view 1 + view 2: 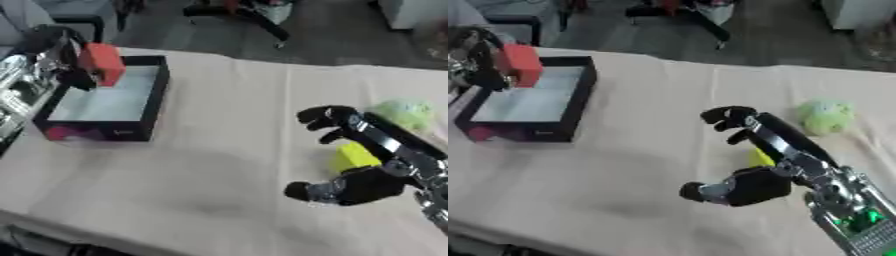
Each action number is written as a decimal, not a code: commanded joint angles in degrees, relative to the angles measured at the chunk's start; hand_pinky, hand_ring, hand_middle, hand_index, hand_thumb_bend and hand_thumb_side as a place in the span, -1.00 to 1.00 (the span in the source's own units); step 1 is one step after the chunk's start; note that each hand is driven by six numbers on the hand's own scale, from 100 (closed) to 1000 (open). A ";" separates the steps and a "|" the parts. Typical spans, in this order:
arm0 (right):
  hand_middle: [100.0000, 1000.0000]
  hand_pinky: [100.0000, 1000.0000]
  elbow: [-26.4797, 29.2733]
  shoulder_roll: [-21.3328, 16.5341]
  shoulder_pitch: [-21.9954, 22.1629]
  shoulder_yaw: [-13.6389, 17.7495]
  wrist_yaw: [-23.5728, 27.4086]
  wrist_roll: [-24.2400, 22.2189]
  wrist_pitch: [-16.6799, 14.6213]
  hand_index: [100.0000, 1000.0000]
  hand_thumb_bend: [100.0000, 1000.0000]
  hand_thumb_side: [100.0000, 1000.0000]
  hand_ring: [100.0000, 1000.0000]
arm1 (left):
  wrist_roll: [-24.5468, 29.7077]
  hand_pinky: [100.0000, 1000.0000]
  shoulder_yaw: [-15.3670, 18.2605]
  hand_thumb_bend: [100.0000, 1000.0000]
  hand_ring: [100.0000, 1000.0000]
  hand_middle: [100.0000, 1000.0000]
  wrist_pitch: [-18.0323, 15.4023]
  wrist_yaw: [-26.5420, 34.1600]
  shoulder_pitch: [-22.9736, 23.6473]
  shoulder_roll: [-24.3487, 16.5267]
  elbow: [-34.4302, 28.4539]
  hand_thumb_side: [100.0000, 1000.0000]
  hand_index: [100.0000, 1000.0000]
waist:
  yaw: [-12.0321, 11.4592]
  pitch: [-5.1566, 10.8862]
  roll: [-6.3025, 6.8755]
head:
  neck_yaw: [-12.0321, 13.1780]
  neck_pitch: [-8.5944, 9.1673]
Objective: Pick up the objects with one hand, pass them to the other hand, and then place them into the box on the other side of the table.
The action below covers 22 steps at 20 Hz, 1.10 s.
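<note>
Nearest: right hand [367,182] over the tan table [219,165] at the right side, arm entering from the lower right corner. Fingers [328,117] and thumb [306,191] spread wide, tips curled a little, nothing gripped. Yellow block [354,156] on the table well below the hand, seen through the gap between thumb and fingers, partly hidden behind the palm; no contact with the hand. In the right eye view only a thin sliver of yellow visible between thumb and fingers.

Just beyond the fingers, toward the right edge: pale green rounded object [826,116], soft-looking, resting on the table, apart from the hand.

Farther, left side: black-walled box [149,107] with pale floor, lying open on the table, well apart from the yellow block. Left hand [74,75] above the box's far left corner, curled round a red block [103,62]. Red block upright, held over the box's rim and inner floor, not resting on the floor as far as visible.

Beyond the table's far edge: dark floor, chair base [254,17].
</note>
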<state>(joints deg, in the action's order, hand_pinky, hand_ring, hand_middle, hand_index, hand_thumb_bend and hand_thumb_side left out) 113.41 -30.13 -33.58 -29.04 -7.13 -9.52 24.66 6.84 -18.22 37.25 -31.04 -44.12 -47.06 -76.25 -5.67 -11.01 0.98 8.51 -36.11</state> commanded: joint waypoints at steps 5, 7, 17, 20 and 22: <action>0.59 0.47 1.18 -0.69 -0.16 1.49 1.37 1.38 0.00 0.71 0.32 -0.46 0.66 | 1.35 0.58 1.18 -0.33 0.40 0.24 -1.08 -1.23 -2.36 0.90 7.02 -0.80 0.47 | 0.14 0.63 -0.13 | 0.27 -0.24; 0.59 0.48 1.18 -0.64 -0.08 1.52 1.59 1.56 -0.03 0.71 0.32 -0.46 0.66 | 2.57 0.68 1.14 -0.18 0.51 0.38 -0.91 -0.71 -2.53 1.16 7.98 -0.68 0.60 | 0.15 0.62 -0.13 | 0.11 -0.46; 0.59 0.48 1.18 -0.65 0.06 1.72 2.13 2.18 -0.24 0.71 0.31 -0.46 0.66 | 5.59 0.78 1.78 0.44 0.65 0.51 -0.77 -3.71 -2.70 1.10 8.11 0.01 0.72 | 0.07 0.72 -0.13 | -0.56 -1.18; 0.59 0.48 1.18 -0.64 0.18 1.77 2.19 2.33 -0.26 0.71 0.32 -0.46 0.66 | 5.13 0.77 2.50 0.30 0.62 0.48 -0.40 -2.96 -2.73 0.98 7.23 -0.06 0.71 | -0.03 0.76 -0.19 | -0.86 -1.40; 0.59 0.48 1.18 -0.62 0.26 1.80 2.23 2.41 -0.30 0.71 0.32 -0.46 0.65 | 3.88 0.74 3.22 -0.03 0.58 0.44 0.08 -1.90 -2.78 0.80 6.02 -0.30 0.66 | -0.11 0.78 -0.22 | -1.00 -1.52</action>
<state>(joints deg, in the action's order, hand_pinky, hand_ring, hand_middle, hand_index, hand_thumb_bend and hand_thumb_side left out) 113.41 -30.11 -32.74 -28.00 -5.20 -7.34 24.44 11.32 -16.22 37.12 -33.48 -45.76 -44.31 -69.00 -5.70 -11.01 0.97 7.67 -37.39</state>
